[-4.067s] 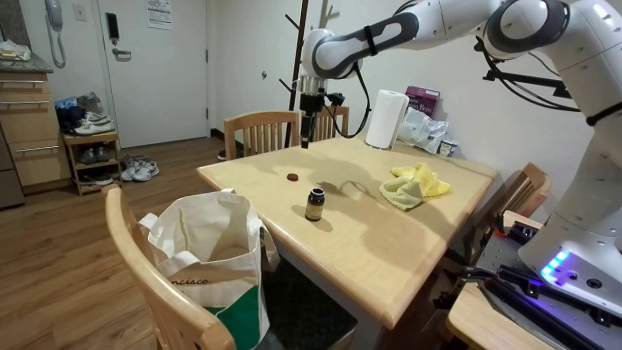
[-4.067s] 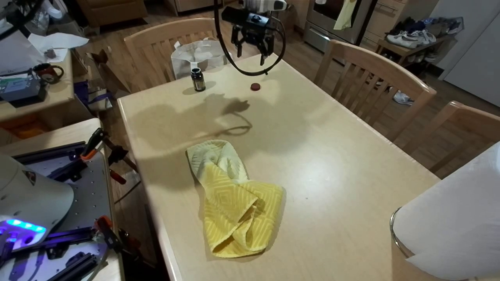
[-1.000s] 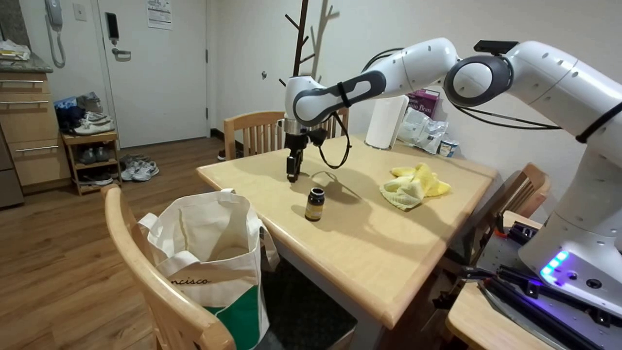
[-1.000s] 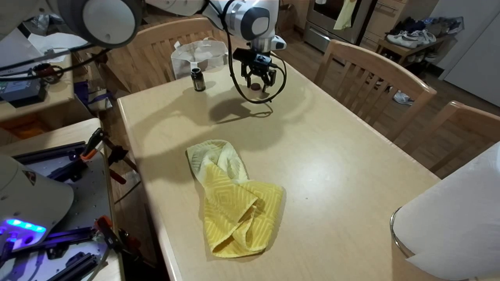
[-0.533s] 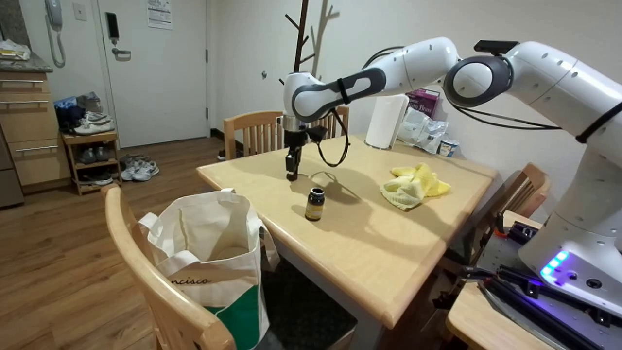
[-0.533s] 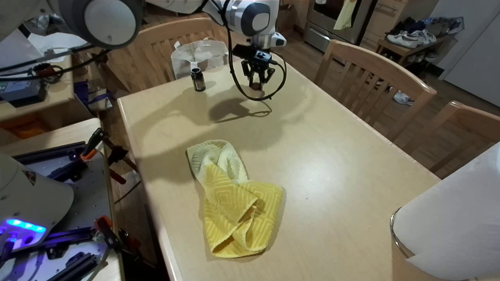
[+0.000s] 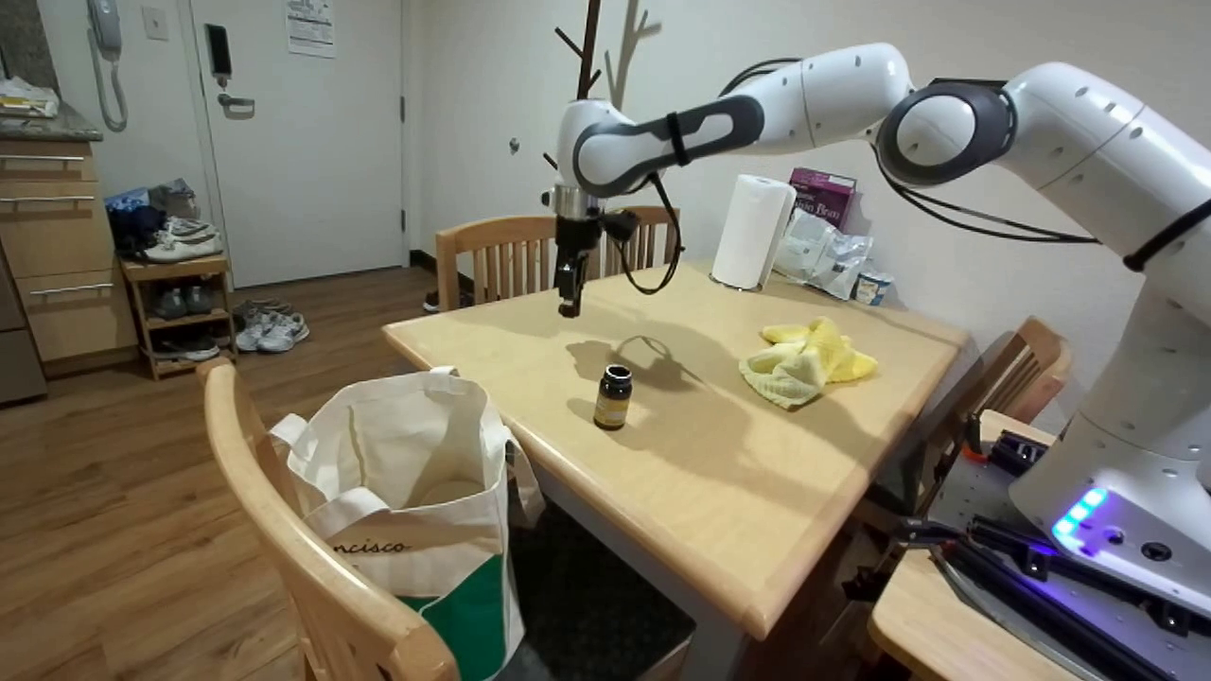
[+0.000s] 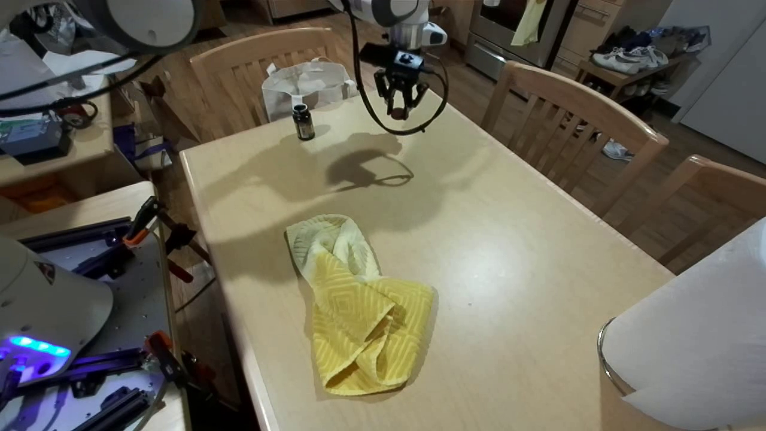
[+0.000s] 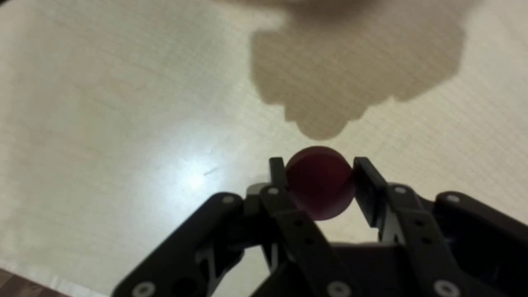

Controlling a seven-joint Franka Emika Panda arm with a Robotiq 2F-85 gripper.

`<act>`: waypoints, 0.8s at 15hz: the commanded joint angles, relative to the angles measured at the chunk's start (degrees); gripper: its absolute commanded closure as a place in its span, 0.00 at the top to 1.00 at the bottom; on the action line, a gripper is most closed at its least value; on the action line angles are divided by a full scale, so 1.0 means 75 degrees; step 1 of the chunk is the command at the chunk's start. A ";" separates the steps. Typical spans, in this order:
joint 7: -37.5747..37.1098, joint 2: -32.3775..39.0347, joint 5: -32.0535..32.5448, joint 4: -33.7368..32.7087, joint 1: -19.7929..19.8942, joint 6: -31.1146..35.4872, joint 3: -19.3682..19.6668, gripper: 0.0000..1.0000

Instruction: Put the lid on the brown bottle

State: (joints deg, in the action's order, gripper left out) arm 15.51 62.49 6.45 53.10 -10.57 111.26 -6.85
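The lid (image 9: 318,181), a round dark red cap, is pinched between the black fingertips (image 9: 279,171) in the wrist view, so my gripper (image 9: 319,173) is shut on it. Both lie well above the tabletop in an exterior view, where the lid (image 8: 399,113) shows just under the gripper (image 8: 400,110). The brown bottle (image 7: 613,399) stands upright on the table with its neck uncovered, nearer the table edge by the tote bag. From the raised gripper (image 7: 569,307) it is a short way off to the side and lower. The wrist view does not show the bottle.
On the table (image 8: 508,239) lie a crumpled yellow cloth (image 8: 371,311) and, further along, an upright white paper roll (image 7: 754,232). A canvas tote bag (image 7: 416,473) sits on a chair against the table edge near the bottle. More wooden chairs (image 8: 574,131) line another side.
Some seconds ago the lid lay on the table beneath the open gripper. The gripper came down, closed on the lid, and has since risen with it. The bottle has stayed put.
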 commanded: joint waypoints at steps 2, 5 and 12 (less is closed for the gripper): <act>0.1087 -0.1472 -0.0088 0.1153 0.0187 -0.0925 -0.0355 0.19; 0.1970 -0.2355 0.0050 0.2133 0.0133 -0.0984 -0.0594 0.19; 0.3521 -0.4082 -0.0073 0.4524 0.0286 -0.0725 -0.1012 0.19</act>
State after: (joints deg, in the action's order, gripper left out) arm 38.37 39.45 6.53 76.38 -10.56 103.87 -14.03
